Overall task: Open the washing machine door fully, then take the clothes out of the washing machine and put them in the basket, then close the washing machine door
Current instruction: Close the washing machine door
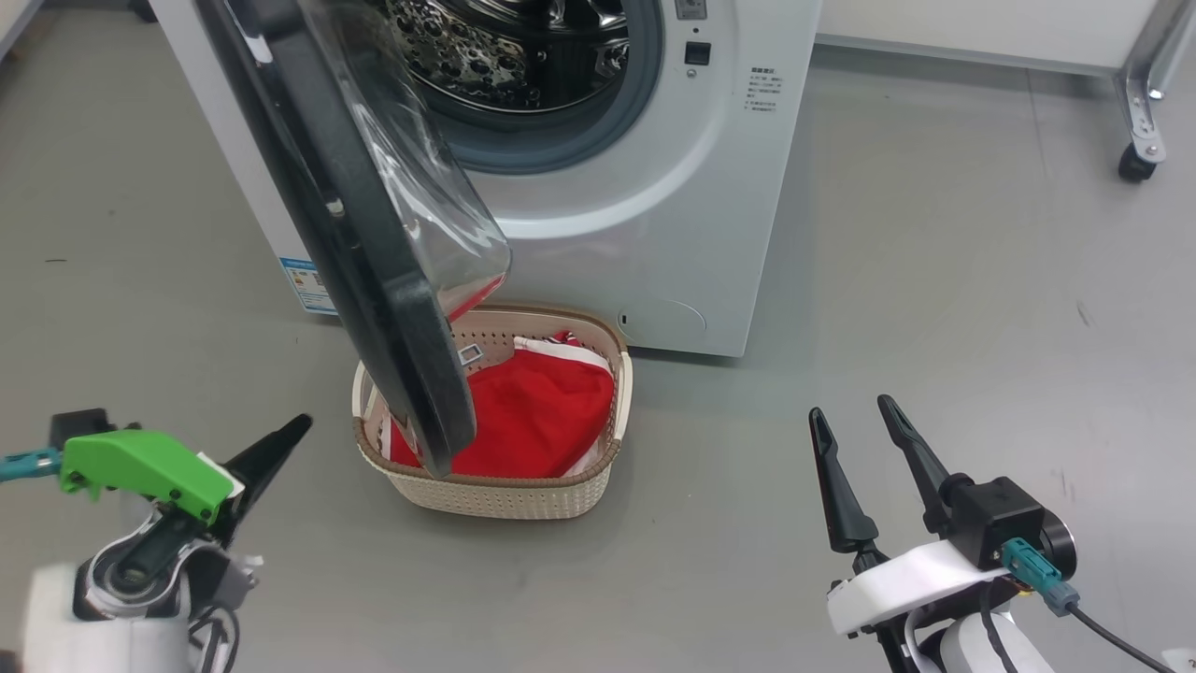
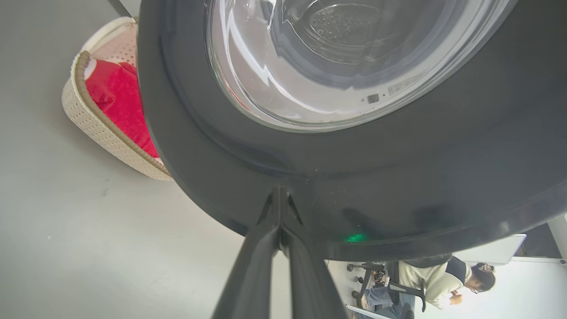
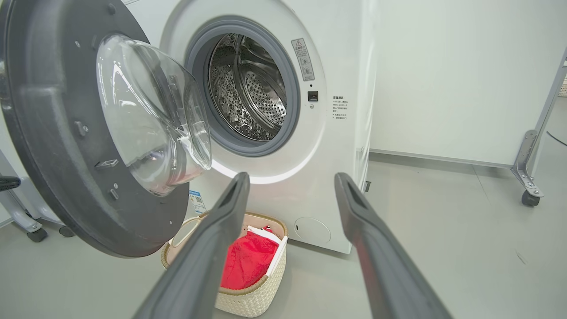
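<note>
Both grippers sat out in front of the washing machine (image 1: pixel 673 215), empty. The left gripper (image 2: pixel 279 195) had its fingers pressed together, tips well clear of the glossy outer rim of the washing machine door (image 2: pixel 221 155) — floor showed between them. The right gripper (image 1: pixel 850 411) was spread wide, holding nothing.

The door hung swung out from the machine's left side as the robot faced it, over the basket (image 1: pixel 505 495), which stood on the floor just before the machine's front. The clothes (image 1: pixel 537 411) lay inside it, and what showed of the drum (image 3: pixel 248 97) was bare.

So I judged unloading done and door-closing the step in hand. The next move called for drawing the left gripper back and opening it, the door staying open for now — the basket looked close under the door's lower edge, worth watching.

The floor (image 1: pixel 934 327) was smooth grey. Past the machine's right side were a white wall (image 3: pixel 443 66) and a metal frame leg (image 1: pixel 1140 112) on a castor. A seated person (image 2: pixel 443 277) showed farther off.
</note>
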Robot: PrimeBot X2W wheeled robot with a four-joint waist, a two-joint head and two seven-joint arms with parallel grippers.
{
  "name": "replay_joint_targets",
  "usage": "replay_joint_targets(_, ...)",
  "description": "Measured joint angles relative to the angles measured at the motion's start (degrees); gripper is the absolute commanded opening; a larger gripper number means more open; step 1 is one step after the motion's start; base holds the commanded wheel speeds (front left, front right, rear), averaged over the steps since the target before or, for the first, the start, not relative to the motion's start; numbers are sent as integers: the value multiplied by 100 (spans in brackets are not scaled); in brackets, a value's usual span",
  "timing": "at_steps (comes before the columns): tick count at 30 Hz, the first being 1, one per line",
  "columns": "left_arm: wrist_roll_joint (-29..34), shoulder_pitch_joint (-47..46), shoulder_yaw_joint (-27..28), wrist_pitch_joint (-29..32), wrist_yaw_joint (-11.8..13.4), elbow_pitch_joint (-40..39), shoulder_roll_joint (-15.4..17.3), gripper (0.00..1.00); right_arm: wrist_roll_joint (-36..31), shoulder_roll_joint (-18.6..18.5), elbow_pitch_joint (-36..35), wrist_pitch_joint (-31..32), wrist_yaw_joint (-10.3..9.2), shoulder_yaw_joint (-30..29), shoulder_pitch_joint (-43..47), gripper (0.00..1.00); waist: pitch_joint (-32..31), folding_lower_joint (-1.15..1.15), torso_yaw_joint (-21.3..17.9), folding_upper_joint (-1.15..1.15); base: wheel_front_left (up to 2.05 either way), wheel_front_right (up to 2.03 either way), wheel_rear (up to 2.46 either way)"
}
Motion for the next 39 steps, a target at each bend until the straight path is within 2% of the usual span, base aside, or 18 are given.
replay_joint_targets(5, 773, 352, -278, -695, -2, -526, 308, 0, 10, -4, -71, 0, -41, -71, 34, 100, -49, 0, 110, 0, 0, 0, 0)
replay_joint_targets(12, 1984, 806, -1121, -1813, -2, -1727, 802, 0, 10, -7, -114, 0, -38, -67, 40, 100, -70, 0, 196, 0, 0, 0, 0)
replay_joint_targets(18, 2694, 1320, -1684, -2809, -3, -2213, 976, 0, 10, -7, -138, 0, -35, -73, 68, 100, -73, 0, 225, 0, 0, 0, 0)
replay_joint_targets(20, 2831, 1391, -1742, -2965, -3, -2258, 1023, 0, 10, -7, -141, -1, -34, -74, 75, 100, -74, 0, 228, 0, 0, 0, 0)
replay_joint_targets(21, 2934, 1517, -1768, -3305, -3, -2310, 1035, 0, 10, -7, -149, 0, -34, -76, 88, 100, -79, 0, 234, 0, 0, 0, 0)
replay_joint_targets(23, 2966, 1571, -1778, -3460, -3, -2327, 1024, 0, 10, -7, -153, 0, -34, -78, 91, 100, -82, 0, 236, 0, 0, 0, 0)
replay_joint_targets(25, 3139, 1724, -1842, -3906, -3, -2384, 1007, 0, 10, -5, -163, -1, -33, -81, 99, 100, -93, 0, 239, 0, 0, 0, 0)
replay_joint_targets(32, 3507, 1937, -2038, -4643, -4, -2503, 1004, 0, 10, -4, -172, 0, -32, -88, 125, 100, -98, 0, 234, 0, 0, 0, 0)
replay_joint_targets(34, 3643, 1992, -2054, -4855, -4, -2487, 1033, 60, 10, -4, -175, 0, -32, -88, 125, 100, -95, 0, 230, 0, 0, 0, 0)
replay_joint_targets(35, 3761, 2020, -2070, -4951, -4, -2479, 1072, 100, 10, -4, -175, 0, -31, -88, 126, 100, -93, 0, 227, 0, 0, 0, 0)
replay_joint_targets(39, 3842, 2190, -2217, -5100, -4, -2315, 1106, 100, 10, -3, -175, 0, 11, -86, 129, 100, -93, 0, 211, 0, 0, 0, 0)
